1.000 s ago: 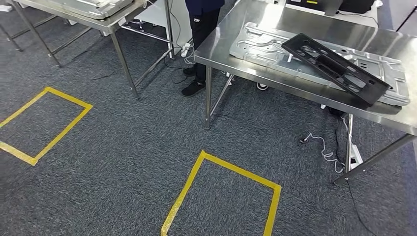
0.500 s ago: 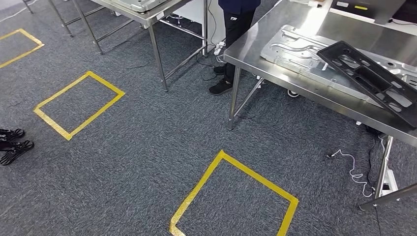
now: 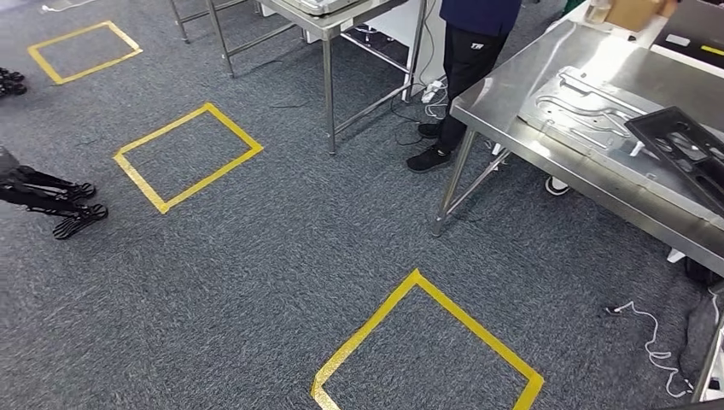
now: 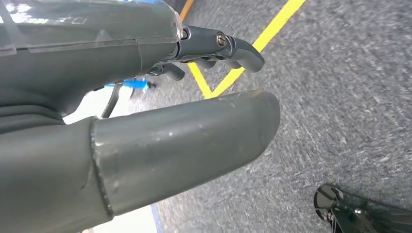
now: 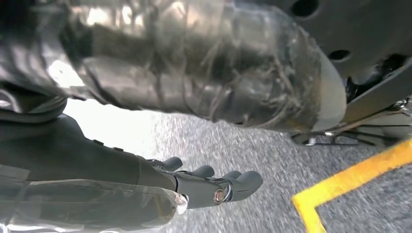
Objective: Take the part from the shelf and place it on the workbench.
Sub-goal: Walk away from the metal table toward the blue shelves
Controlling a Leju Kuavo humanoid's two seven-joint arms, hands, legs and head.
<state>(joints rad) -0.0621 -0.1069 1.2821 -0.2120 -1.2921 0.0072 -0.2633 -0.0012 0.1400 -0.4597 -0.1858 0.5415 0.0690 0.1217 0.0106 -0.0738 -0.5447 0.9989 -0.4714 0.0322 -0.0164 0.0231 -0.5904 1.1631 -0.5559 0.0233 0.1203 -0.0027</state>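
Hands, left [image 4: 145, 121] and right [image 5: 160, 160], hang spread, empty; part [image 3: 687, 154] lies on workbench [image 3: 546, 145].

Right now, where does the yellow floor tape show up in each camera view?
Head view: yellow tape marks squares on the floor; the nearest one lies low in the middle.
Left wrist view: a corner of yellow tape runs just past the left robot hand.
Right wrist view: a corner of yellow tape lies beyond the right robot hand; I cannot tell which square.
Shared landmark: the grey carpet.
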